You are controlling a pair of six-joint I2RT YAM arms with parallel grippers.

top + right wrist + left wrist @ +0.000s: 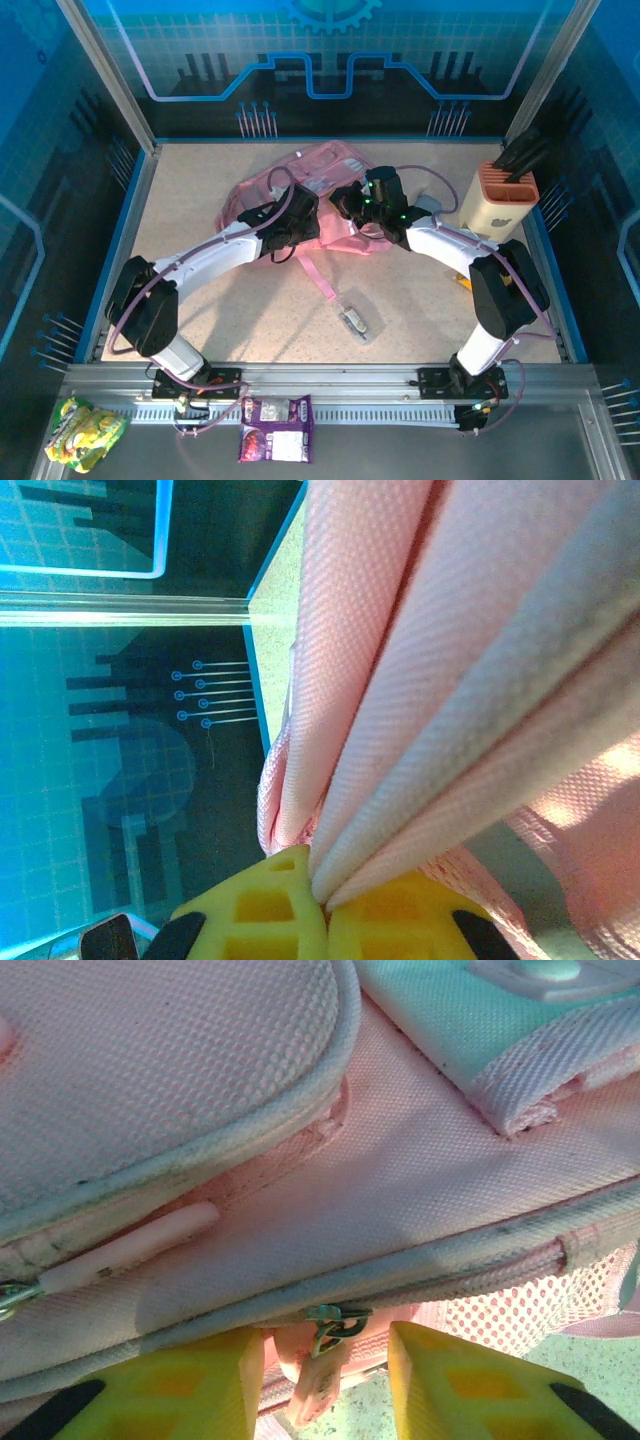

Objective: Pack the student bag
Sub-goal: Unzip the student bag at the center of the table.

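Bag (322,160) lies at the far centre of the table (200,300), with both arms reaching onto it.

Right gripper (325,905): yellow fingers are closed tight on a fold of the bag's pink fabric.

Left gripper (325,1370): fingers stand moderately apart at the bag's edge. The zip pull (318,1385) hangs in the gap and appears to touch neither finger. The zip looks closed along the seam in the left wrist view.

Judgement: the step in hand is opening the bag, the right arm bracing the fabric while the left addresses the zip. A small packet (355,322) lies on the table nearer the arms, and a pen stand (495,205) sits at the right.

The next move calls for the left fingers to close squarely on the pull, then draw it along the zip line against the right arm's hold. The pull is small and hangs free, so it may slip aside.
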